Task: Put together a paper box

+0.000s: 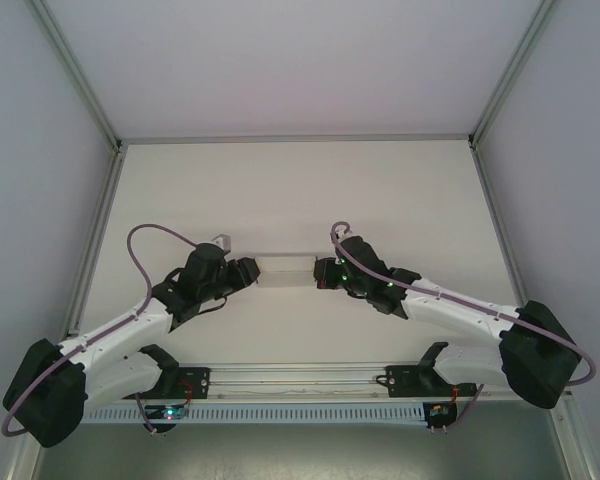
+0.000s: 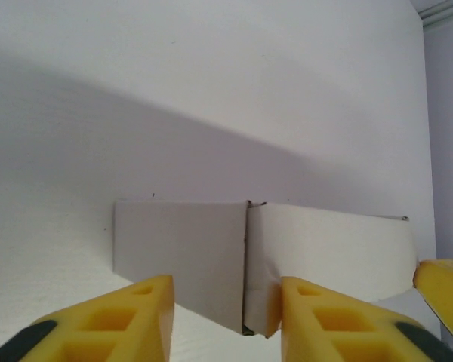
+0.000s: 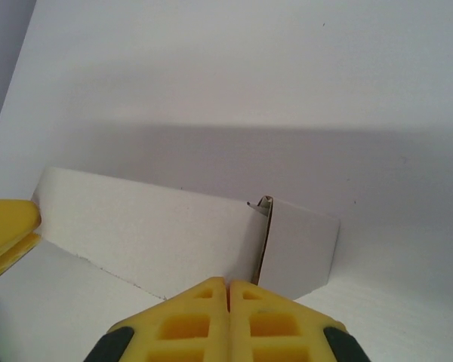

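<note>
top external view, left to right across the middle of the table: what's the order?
left gripper → paper box → right gripper

Left arm (image 1: 120, 330): reaches toward 2 o'clock.
Left gripper (image 1: 248, 272): fingers apart.
Right arm (image 1: 450, 305): reaches toward 10 o'clock.
Right gripper (image 1: 323, 273): fingers pressed together.

Paper box (image 1: 285, 270) btw L hand (image 1: 248, 272) & R hand (image 1: 322, 272); free table (image 1: 280, 190) beyond
</note>
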{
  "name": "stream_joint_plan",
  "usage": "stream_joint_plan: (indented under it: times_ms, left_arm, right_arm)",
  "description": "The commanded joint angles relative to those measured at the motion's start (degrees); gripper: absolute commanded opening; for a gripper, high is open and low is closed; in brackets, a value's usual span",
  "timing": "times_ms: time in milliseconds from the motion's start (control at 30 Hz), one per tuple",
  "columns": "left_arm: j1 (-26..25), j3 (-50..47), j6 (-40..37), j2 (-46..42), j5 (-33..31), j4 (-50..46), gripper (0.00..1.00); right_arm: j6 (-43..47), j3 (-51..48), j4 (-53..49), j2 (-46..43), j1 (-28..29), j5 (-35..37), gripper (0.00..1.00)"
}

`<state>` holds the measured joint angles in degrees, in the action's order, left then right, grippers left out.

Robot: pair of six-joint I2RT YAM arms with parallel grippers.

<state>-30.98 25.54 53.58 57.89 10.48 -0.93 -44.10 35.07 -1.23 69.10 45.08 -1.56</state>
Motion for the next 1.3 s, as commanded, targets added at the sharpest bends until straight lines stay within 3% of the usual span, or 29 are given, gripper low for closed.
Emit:
stream_joint_plan:
  times_ms: [0,233,367,633,767,900,1133,1267]
  left_arm:
    - [2.3,0.7,-4.2,-1.2,-6.7,-12.1,0.43]
    - [2.5,4.0,-6.3,2.6,-5.8,-10.8,0.48]
    - [2.7,4.4,-6.3,5.2,-1.8,-7.3,0.47]
    - [2.8,4.2,-4.9,-4.7,-2.7,-10.6,0.55]
    - [2.7,3.1,-3.9,-4.5,1.7,-6.5,0.58]
    - [2.7,1.2,-2.5,-1.7,8.2,-0.5,0.58]
    - [2.6,-4.8,-0.5,-5.4,10.3,3.7,0.55]
    - [2.7,-7.5,0.7,-5.8,9.0,5.4,0.47]
  right_arm:
    - [2.8,-2.7,-12.9,-0.7,-1.8,2.6,0.02]
    - [3.4,-2.1,-12.9,-0.2,-1.8,2.1,0.01]
    - [3.4,-1.7,-13.3,0.4,-1.8,2.2,0.02]
    - [2.4,0.6,-13.4,1.0,1.2,3.1,0.04]
    - [1.2,1.7,-13.2,2.5,2.2,3.5,0.06]
    - [0.6,2.2,-12.3,3.6,2.9,3.6,0.07]
    - [0.2,2.3,-13.0,4.7,3.1,4.4,0.09]
    - [0.0,1.9,-12.5,4.8,3.2,4.1,0.10]
